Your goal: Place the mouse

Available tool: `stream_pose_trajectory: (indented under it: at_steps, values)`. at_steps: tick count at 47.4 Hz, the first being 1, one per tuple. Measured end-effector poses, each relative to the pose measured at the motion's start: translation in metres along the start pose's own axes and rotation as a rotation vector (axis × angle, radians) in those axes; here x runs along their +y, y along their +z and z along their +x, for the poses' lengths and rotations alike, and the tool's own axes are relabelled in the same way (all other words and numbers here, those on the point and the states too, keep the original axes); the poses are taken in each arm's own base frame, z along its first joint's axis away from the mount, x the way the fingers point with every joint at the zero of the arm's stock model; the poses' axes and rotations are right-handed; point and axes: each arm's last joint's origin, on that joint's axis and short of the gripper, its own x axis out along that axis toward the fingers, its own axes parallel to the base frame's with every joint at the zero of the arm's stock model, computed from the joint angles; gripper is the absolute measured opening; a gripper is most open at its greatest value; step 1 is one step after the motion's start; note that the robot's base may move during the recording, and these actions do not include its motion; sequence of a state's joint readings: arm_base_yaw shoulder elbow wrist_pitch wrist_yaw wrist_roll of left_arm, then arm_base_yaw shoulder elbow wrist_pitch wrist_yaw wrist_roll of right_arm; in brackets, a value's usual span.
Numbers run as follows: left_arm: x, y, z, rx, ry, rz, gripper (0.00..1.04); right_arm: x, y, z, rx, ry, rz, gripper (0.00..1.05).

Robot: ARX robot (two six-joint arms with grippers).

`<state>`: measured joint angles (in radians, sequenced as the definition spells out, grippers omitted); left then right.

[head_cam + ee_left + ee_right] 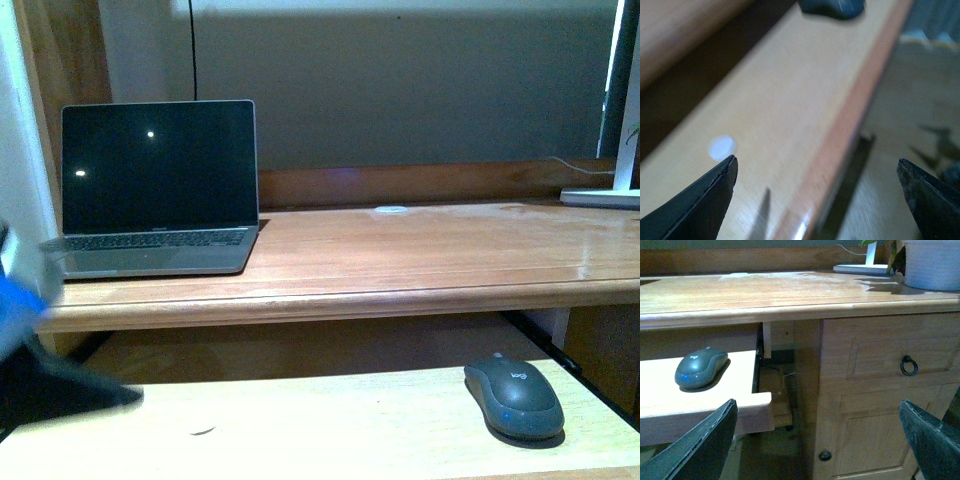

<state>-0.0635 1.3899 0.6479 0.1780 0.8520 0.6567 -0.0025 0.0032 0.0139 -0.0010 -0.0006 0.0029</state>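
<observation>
The mouse [514, 397], a small dark grey-blue oval, lies on the right end of the pale pull-out tray [300, 420] below the desk top. It also shows in the right wrist view [700, 368] and, blurred, at the far edge of the left wrist view [832, 7]. My left gripper [817, 200] is open and empty over the tray's front edge, well away from the mouse. My left arm [25, 320] is a blur at the left edge of the front view. My right gripper [817, 440] is open and empty, in front of the desk cabinet, to the right of the mouse.
An open laptop [158, 185] stands on the left of the wooden desk top [420, 255]. A small white disc [390, 210] lies at the back of the desk and a white lamp base [605, 197] at the far right. Cabinet drawers with a ring handle [909, 365] stand right of the tray.
</observation>
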Motion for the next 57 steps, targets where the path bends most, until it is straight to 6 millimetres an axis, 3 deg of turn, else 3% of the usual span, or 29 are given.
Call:
stream_pose_trajectory:
  at_steps: [7, 11, 23, 34, 37, 42, 57]
  values:
    - [-0.002, 0.051, -0.024, -0.219, 0.249, -0.16, 0.97, 0.0, 0.0, 0.0, 0.0, 0.0, 0.0, 0.97]
    - [-0.016, 0.061, -0.035, -0.257, 0.349, -0.328, 0.97, 0.0, 0.0, 0.0, 0.0, 0.0, 0.0, 0.97]
    - [-0.074, 0.036, -0.061, -0.164, 0.622, -0.732, 0.97, 0.0, 0.0, 0.0, 0.0, 0.0, 0.0, 0.97]
    - [-0.132, 0.022, -0.093, -0.252, 0.833, -0.787, 0.96, 0.0, 0.0, 0.0, 0.0, 0.0, 0.0, 0.97]
    - [-0.135, 0.018, -0.098, -0.341, 0.945, -0.647, 0.84, 0.0, 0.0, 0.0, 0.0, 0.0, 0.0, 0.97]
    - [-0.135, 0.006, -0.101, -0.29, 0.989, -0.479, 0.64, 0.0, 0.0, 0.0, 0.0, 0.0, 0.0, 0.97]
    - [-0.133, -0.017, -0.104, -0.24, 1.006, -0.386, 0.08, 0.0, 0.0, 0.0, 0.0, 0.0, 0.0, 0.97]
